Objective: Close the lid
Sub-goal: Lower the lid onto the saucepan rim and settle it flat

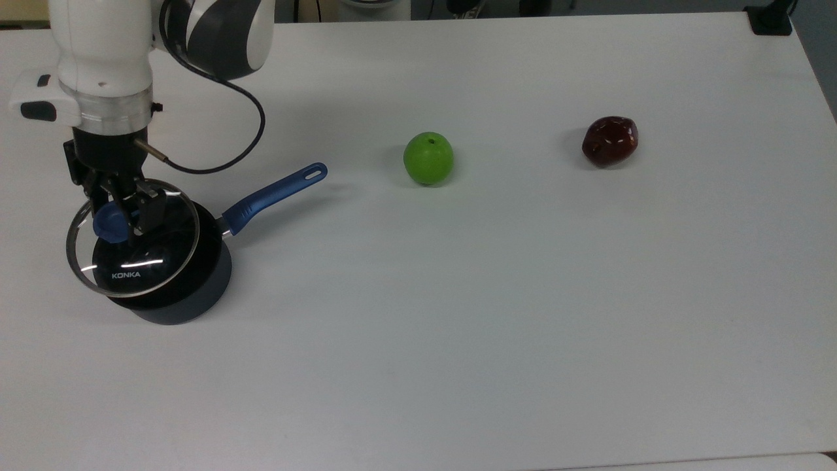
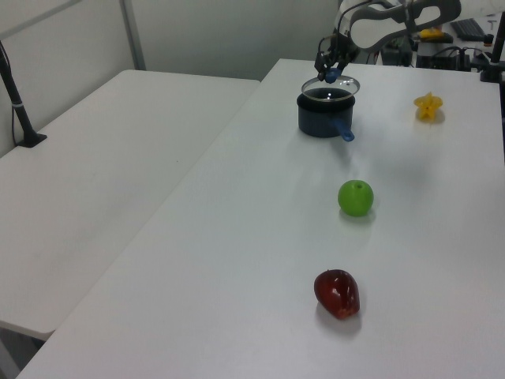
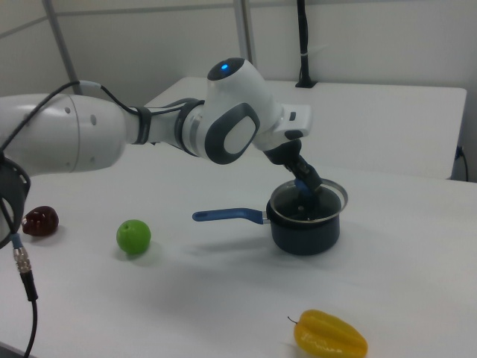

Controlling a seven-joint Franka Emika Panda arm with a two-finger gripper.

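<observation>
Your gripper (image 1: pixel 124 219) is clamped on the blue knob (image 1: pixel 110 223) of the lid (image 1: pixel 132 239), holding the glass disc just above the dark blue saucepan (image 1: pixel 180 288). In the top view, the lid sits off-centre, overhanging the pan's rim toward ten o'clock. The pan's blue handle (image 1: pixel 274 190) points to two o'clock, toward a green apple (image 1: pixel 428 158); a red apple (image 1: pixel 609 140) lies beyond it, at three o'clock.

Dark blue pot (image 1: pixel 189 297), clear lid (image 1: pixel 131 252) with blue knob (image 1: pixel 110 224), green apple (image 1: pixel 428 158), dark red apple (image 1: pixel 609 140).
</observation>
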